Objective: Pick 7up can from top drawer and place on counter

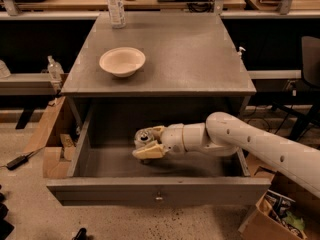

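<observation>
The small silvery 7up can stood in the open grey top drawer, the white two-finger gripper spread around it — unclenched. Probably light, thin-walled (slippery, dentable): best gripped mid-body, gently.

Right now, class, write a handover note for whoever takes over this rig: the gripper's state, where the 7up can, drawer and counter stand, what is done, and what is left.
Gripper: down inside the open top drawer, right at the 7up can; a firm grasp cannot be confirmed.
7up can: appears upright on the drawer floor, left of centre.
Counter: a beige bowl and a clear bottle sit on its left side.
Done: drawer open, gripper at the can.
Left: secure the grasp, lift the can out, set it on the counter.
</observation>
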You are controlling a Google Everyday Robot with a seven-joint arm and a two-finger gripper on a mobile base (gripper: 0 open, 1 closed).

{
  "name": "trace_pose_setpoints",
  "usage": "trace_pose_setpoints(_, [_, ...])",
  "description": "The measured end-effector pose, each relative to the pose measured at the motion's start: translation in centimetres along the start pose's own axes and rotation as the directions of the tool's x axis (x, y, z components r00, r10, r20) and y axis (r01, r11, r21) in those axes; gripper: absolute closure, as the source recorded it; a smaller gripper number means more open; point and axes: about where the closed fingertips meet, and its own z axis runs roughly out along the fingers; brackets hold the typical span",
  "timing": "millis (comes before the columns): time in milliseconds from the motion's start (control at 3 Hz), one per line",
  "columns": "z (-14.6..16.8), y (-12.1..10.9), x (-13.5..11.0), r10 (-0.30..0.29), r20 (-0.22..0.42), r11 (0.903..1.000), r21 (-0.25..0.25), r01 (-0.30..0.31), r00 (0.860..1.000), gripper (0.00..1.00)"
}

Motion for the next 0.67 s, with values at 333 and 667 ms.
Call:
trace_pose_setpoints(333, [1.2,0.7,0.3,0.013,-0.003,0.9999,-0.002,-0.013,1.0,0.64])
trace_pose_setpoints(667, [0.4,1.5,-1.7,-0.018,0.0,0.9998,-0.011,0.018,1.0,0.87])
